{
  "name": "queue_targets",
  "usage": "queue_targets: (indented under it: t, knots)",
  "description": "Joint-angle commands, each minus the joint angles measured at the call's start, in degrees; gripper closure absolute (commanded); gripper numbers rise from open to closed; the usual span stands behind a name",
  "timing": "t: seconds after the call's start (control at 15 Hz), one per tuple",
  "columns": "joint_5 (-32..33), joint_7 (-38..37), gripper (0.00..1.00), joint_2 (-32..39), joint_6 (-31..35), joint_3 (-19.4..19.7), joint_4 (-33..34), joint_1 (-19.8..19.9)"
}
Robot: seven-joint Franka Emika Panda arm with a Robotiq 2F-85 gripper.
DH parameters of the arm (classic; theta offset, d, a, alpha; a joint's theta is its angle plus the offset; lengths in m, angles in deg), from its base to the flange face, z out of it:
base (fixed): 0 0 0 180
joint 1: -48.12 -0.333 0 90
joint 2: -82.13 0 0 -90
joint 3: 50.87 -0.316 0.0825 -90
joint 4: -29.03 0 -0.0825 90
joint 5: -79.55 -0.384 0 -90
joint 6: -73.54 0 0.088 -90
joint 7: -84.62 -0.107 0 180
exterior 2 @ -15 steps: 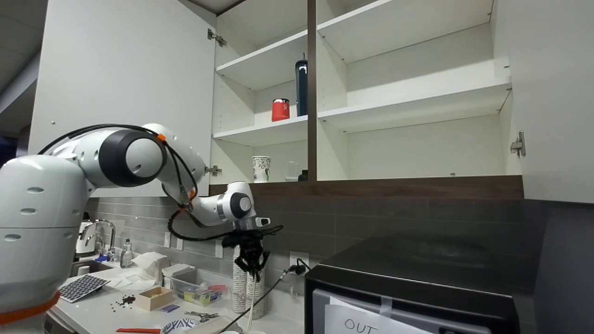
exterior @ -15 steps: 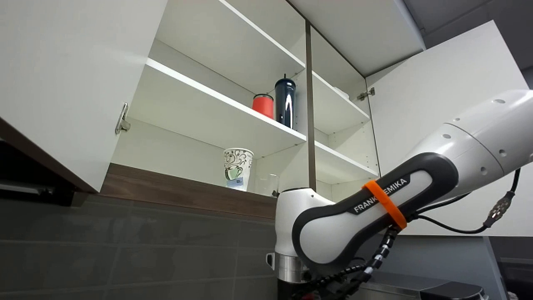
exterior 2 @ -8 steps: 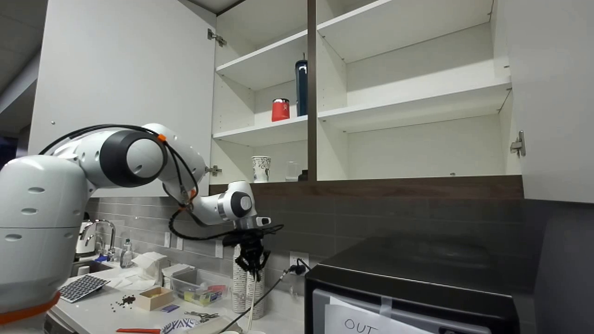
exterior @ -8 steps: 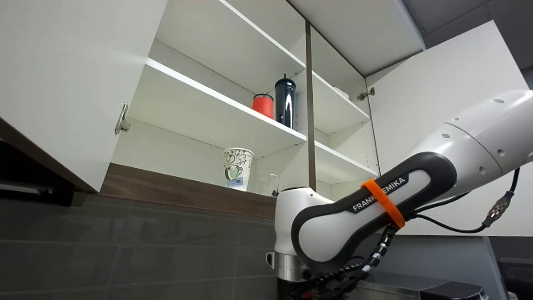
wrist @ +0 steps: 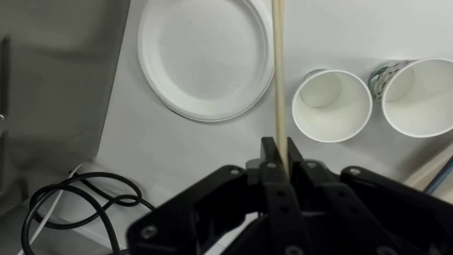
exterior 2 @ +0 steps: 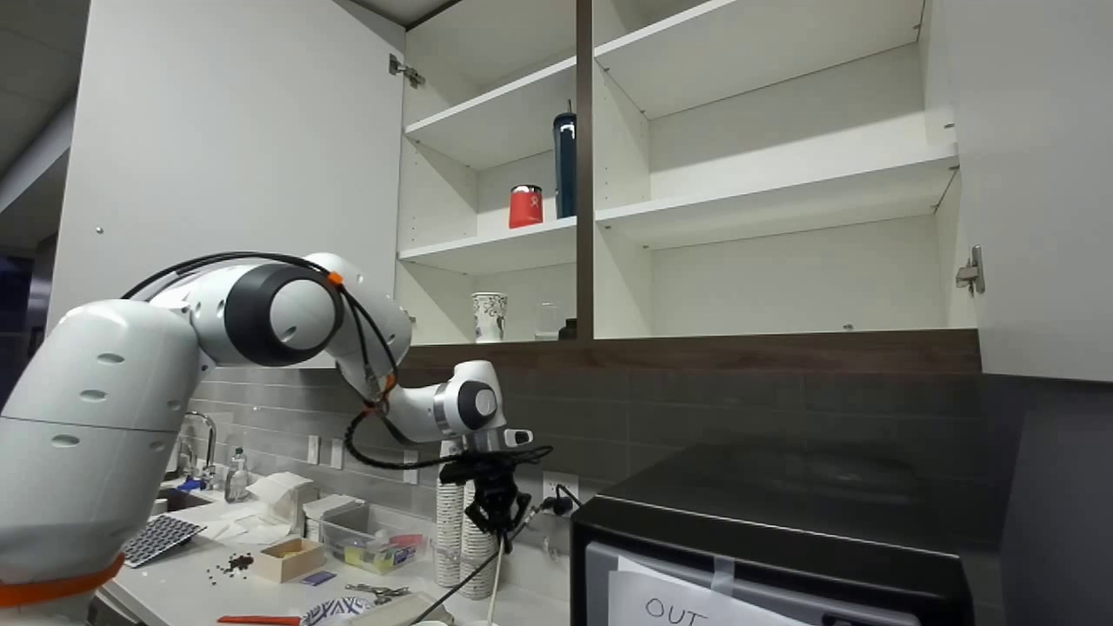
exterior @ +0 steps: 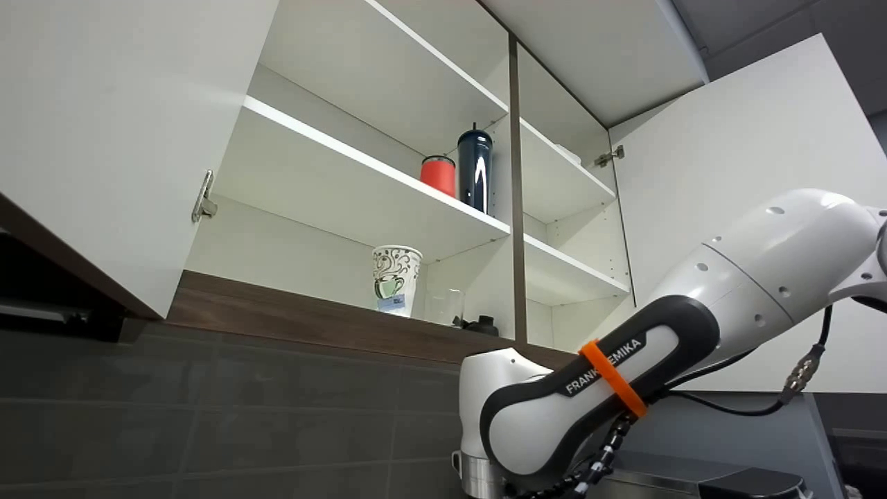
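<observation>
I see a round white plate (wrist: 208,63), paper by its look, on the smooth white counter (wrist: 212,148), so I'll say where things are from the plate. In the wrist view, the black two-fingered robot gripper (wrist: 281,151) shows below the plate and to its right. Its jaws are squeezed around a long, thin, pale wooden stick (wrist: 280,88), maybe two side by side. The stick runs by the plate's right edge; I can't tell if they touch. Farther right of the plate stand a white paper cup (wrist: 332,117) with its print mostly hidden and a curly-printed white paper cup (wrist: 423,102).

To hold the stick well, I think a firm, even pinch is best, because such a thin thing could spin or slip. A tiny turn could swing the long end far, so slow, small moves seem wise. I'd leave room by the plate's rim and mind the nearer cup, as a bump could tip it.
</observation>
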Motion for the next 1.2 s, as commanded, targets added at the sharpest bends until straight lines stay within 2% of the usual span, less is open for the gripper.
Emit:
queue_targets:
  t: [0.0,0.47,0.8,1.13]
  knots:
    - [3.3,-1.5,0.98,4.7,3.1,1.6,3.1,0.1]
    - [3.4,-0.2,0.98,11.8,7.8,4.1,5.4,1.3]
    - [0.3,2.9,0.98,16.1,14.6,3.6,5.6,3.9]
    - [-2.5,5.2,0.98,20.2,12.9,3.5,7.6,5.3]
